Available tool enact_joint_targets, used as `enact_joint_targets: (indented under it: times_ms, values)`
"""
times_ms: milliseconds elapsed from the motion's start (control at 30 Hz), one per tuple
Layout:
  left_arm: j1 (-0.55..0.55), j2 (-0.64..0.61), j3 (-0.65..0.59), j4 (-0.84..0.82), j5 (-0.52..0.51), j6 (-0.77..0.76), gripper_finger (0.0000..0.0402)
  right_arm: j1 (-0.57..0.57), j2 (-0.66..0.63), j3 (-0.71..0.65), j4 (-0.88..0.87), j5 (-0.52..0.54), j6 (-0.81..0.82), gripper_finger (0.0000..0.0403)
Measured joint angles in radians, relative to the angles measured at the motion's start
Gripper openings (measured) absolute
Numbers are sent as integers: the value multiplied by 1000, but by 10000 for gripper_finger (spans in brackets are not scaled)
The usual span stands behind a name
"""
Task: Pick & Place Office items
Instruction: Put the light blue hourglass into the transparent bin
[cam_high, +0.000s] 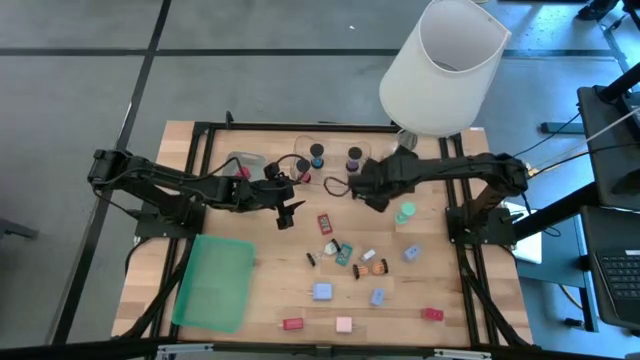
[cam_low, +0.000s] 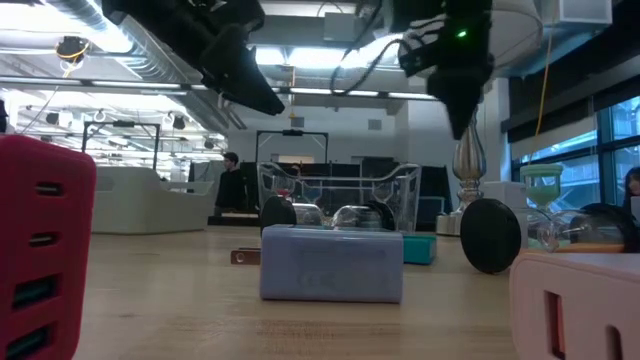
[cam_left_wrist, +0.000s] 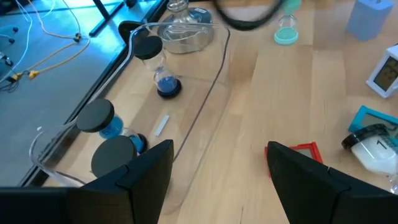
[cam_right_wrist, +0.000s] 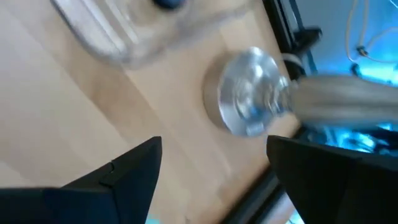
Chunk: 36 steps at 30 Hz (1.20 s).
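Observation:
Small office items lie scattered on the wooden table: a red block (cam_high: 325, 222), blue blocks (cam_high: 322, 291), a pink block (cam_high: 344, 324) and red pieces (cam_high: 432, 314). Short dark-capped cylinders with coloured middles (cam_high: 317, 153) stand in a clear tray (cam_high: 300, 145). My left gripper (cam_high: 287, 212) hovers open just near of the tray. In its wrist view the left gripper (cam_left_wrist: 217, 149) has the red block (cam_left_wrist: 303, 149) by one fingertip and the cylinders (cam_left_wrist: 102, 118) to the side. My right gripper (cam_high: 368, 195) hangs open at the tray's right end. Its wrist view shows the right gripper (cam_right_wrist: 214, 146) near a lamp's metal base.
A big white-shaded lamp (cam_high: 445, 65) stands at the far right, its metal base (cam_right_wrist: 249, 99) close to my right gripper. A shallow green tray (cam_high: 215, 280) lies near left. Black frame rails (cam_high: 200, 150) border the table. Bare wood lies between the green tray and the scattered items.

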Motion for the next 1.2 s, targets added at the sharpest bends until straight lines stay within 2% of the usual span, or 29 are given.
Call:
enact_joint_targets:
  times_ms: [133,333,533,767,1000,1200]
  values:
    - [0,0,0,2,0,-2,255,52,-17,0,-105,15,85,293]
    - [0,0,0,2,-1,-24,255,77,-116,-37,-106,30,151,293]
    - [0,0,0,-1,-1,-36,255,98,-316,-198,-56,13,304,293]
    - [0,0,0,2,-1,-37,255,115,-521,-390,126,-59,473,293]
    - [0,0,0,3,-1,-37,255,115,-548,-456,178,-77,562,293]
    - [0,0,0,2,-1,-37,255,115,-538,-461,287,-92,528,293]
